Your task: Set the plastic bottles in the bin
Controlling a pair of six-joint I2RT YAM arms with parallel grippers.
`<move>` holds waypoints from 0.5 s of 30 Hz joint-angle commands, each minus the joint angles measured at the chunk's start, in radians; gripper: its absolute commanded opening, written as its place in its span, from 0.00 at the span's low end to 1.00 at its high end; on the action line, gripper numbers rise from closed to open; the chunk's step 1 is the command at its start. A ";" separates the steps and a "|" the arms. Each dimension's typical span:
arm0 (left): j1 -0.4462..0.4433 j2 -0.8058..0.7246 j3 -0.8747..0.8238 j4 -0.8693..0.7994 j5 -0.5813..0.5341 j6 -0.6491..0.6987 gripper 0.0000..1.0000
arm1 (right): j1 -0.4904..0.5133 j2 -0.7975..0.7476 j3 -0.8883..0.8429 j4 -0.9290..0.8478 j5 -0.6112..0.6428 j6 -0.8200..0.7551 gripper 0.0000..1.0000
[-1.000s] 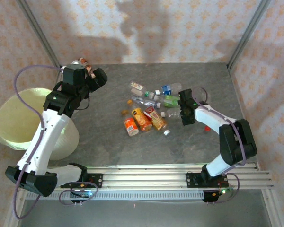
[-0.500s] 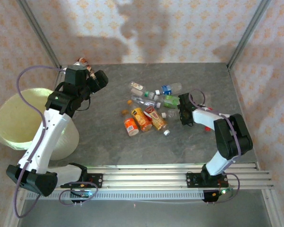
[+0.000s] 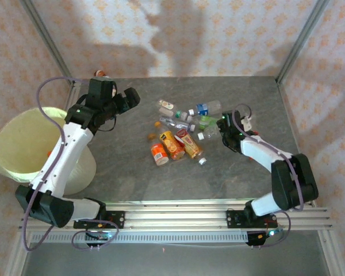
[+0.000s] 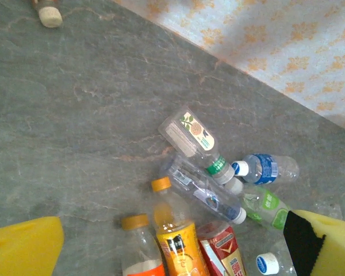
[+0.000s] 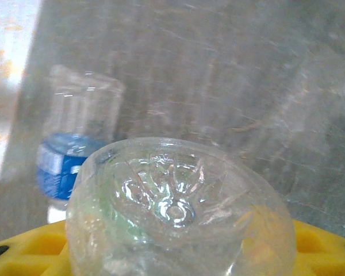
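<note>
Nearest us on the left, the bin (image 3: 83, 171) sits off the near-left corner of the table (image 3: 126, 164). That's the crux: it's clear across the table from the claw that has the catch.

Over to the near right now. The right arm folds back at its elbow by the table's right edge and sends its forearm low, leftward and away, to the right fringe of the pile (image 3: 175, 144). The right gripper (image 3: 220, 127) looks clenched on a clear, white-capped bottle (image 3: 206, 122). In the right wrist view, that bottle's clear base sits hard up against the yellow pads (image 5: 325, 247).

So the bottle lies end-on. Its base is at the claw, its neck points away left into the heap, and its long axis runs straight on from the forearm. The blue bottle (image 3: 203, 107) lies just beyond it, farther back. The other bottles, orange, red, green and clear, are jumbled mid-table just left of that grip.

Farther back, the left arm climbs from its near-left base, crosses the bin's right side and stretches to the far left of the table. The left gripper (image 3: 129, 98) hangs wide open with nothing in it, tipped toward the pile but well apart from it. It's by far the nearer claw to the bin.

My read: the right arm needs a clean lift, then a long carry leftward over the pile.
</note>
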 commanded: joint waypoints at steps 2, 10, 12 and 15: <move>-0.014 0.009 0.018 0.066 0.099 0.000 1.00 | -0.004 -0.116 0.042 0.033 -0.027 -0.246 0.49; -0.142 0.026 0.018 0.163 0.137 0.125 1.00 | 0.031 -0.166 0.050 0.154 -0.213 -0.326 0.48; -0.146 0.047 0.004 0.223 0.275 0.134 1.00 | 0.044 -0.173 0.055 0.200 -0.268 -0.318 0.48; -0.197 0.054 -0.063 0.362 0.404 0.227 1.00 | 0.078 -0.182 0.079 0.230 -0.298 -0.331 0.49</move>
